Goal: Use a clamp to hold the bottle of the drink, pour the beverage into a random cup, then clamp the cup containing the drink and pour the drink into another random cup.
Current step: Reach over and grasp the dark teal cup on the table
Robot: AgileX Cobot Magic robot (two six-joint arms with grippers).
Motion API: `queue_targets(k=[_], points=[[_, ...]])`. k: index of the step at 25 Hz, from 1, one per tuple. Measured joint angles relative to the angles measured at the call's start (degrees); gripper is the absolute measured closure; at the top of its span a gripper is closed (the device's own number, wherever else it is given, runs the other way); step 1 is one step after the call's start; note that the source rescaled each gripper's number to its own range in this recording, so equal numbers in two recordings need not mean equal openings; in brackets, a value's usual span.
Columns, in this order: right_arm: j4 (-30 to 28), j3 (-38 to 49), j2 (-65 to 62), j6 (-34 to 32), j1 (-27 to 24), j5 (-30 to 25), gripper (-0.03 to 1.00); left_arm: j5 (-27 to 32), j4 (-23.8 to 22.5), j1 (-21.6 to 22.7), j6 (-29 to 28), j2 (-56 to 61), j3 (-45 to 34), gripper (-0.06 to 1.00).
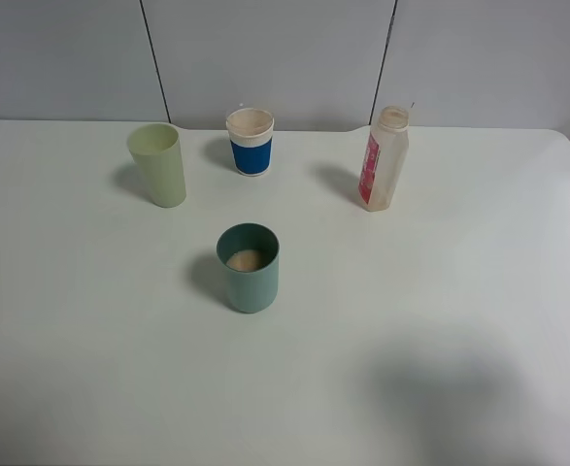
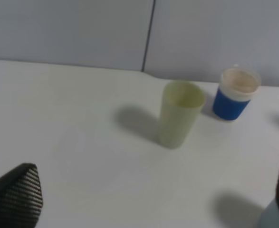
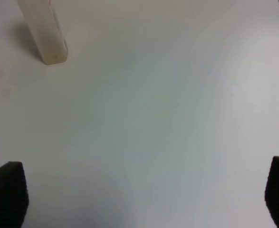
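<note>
Teal cup (image 1: 249, 286), perhaps part-filled, three cups (image 1: 158, 167), one bottle (image 1: 383, 165), both arms' jaws wide, empty.

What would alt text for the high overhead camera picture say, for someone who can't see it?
A white table holds four upright containers: a teal cup nearest the camera with something pale brown inside, and behind it, left to right, a pale green cup, a blue-banded white cup and a red-labelled bottle. No robot arm shows.

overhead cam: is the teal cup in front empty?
No, the teal cup has a shallow layer of pale tan drink showing at its bottom.
</note>
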State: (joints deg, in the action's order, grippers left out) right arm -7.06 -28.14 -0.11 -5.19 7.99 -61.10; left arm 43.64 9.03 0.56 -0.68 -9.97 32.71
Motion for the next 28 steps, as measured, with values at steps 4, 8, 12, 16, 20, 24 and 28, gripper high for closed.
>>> queue_targets(k=[4, 8, 12, 16, 20, 24, 28], points=[[0.00, 0.00, 0.00, 0.00, 0.00, 0.00, -0.03, -4.06, 2.56, 0.00, 3.84, -5.06, 0.11, -0.06], [0.00, 0.00, 0.00, 0.00, 0.00, 0.00, -0.03, -6.08, 6.50, 0.00, 11.98, -12.52, 0.11, -0.06], [0.00, 0.00, 0.00, 0.00, 0.00, 0.00, -0.03, -6.18, 8.68, 0.00, 20.00, -19.97, -0.29, -0.06], [0.00, 0.00, 0.00, 0.00, 0.00, 0.00, -0.03, -6.40, 11.44, 0.00, 23.04, -23.04, -2.32, -0.06], [0.00, 0.00, 0.00, 0.00, 0.00, 0.00, -0.03, -9.70, 24.02, 0.00, 35.13, -30.56, -6.64, -0.06], [0.00, 0.00, 0.00, 0.00, 0.00, 0.00, -0.03, -10.87, 30.03, 0.00, 40.93, -32.55, -7.30, -0.06], [0.00, 0.00, 0.00, 0.00, 0.00, 0.00, -0.03, -12.23, 34.68, -1.67, 50.17, -33.50, -7.56, -0.06]])
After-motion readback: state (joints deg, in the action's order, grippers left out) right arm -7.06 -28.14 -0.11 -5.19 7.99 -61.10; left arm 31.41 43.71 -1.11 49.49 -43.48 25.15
